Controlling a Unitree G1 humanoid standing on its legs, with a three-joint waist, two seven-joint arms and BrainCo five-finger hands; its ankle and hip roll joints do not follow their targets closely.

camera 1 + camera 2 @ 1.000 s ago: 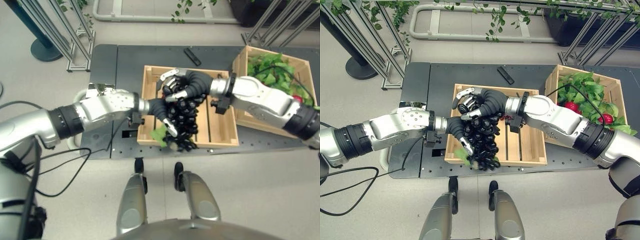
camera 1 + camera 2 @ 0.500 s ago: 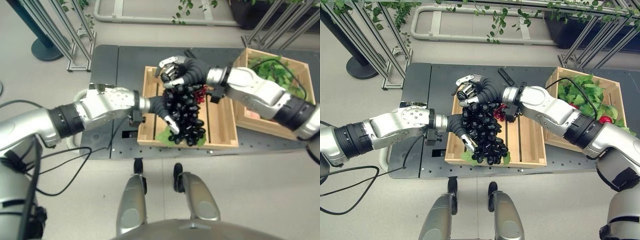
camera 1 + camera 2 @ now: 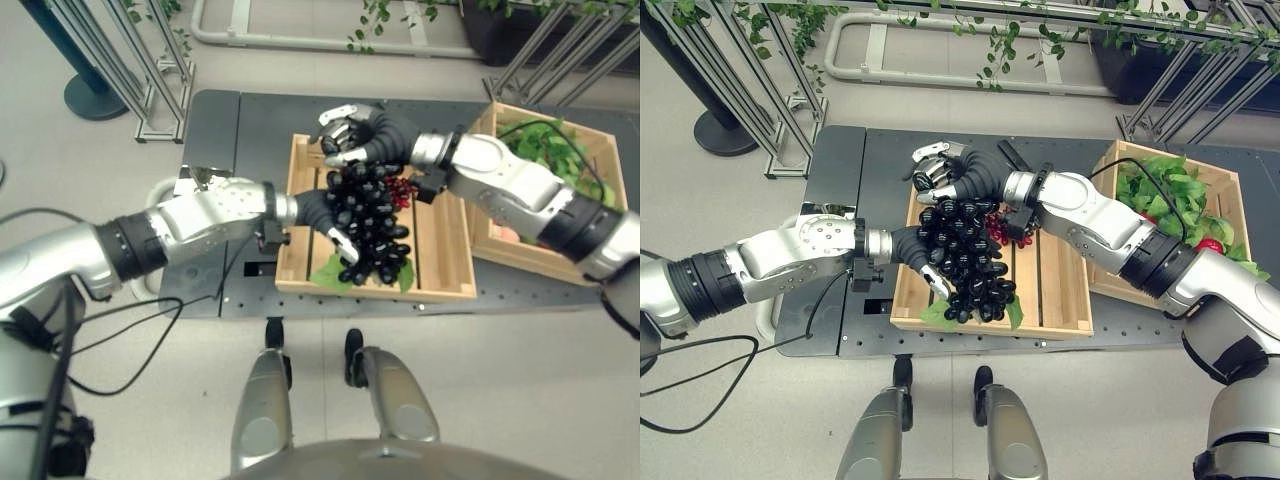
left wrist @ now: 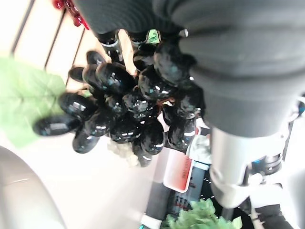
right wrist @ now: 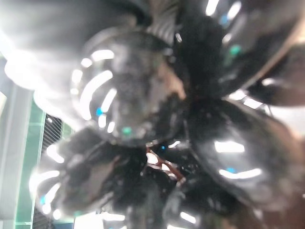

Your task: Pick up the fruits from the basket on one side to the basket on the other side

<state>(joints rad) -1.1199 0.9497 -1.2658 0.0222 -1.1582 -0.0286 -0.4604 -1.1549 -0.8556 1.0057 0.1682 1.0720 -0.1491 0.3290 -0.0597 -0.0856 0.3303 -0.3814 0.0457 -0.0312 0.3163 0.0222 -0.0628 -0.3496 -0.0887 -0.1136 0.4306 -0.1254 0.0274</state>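
Observation:
A big bunch of black grapes with green leaves at its lower end hangs over the middle wooden crate. My right hand is curled round the top of the bunch near the crate's far edge. My left hand is open against the bunch's left side, one finger lying along the fruit. Close up, the grapes show beside the left hand's cover, and they press against the right wrist camera. A small cluster of red grapes lies in the crate beside the bunch.
A second wooden crate at the right holds green leaves and red fruit. A black bar-shaped object lies on the dark table behind the middle crate. Metal stands are at the far left.
Both hands have moved only a little, with the bunch still over the crate. The right hand has moved slightly towards the far edge.

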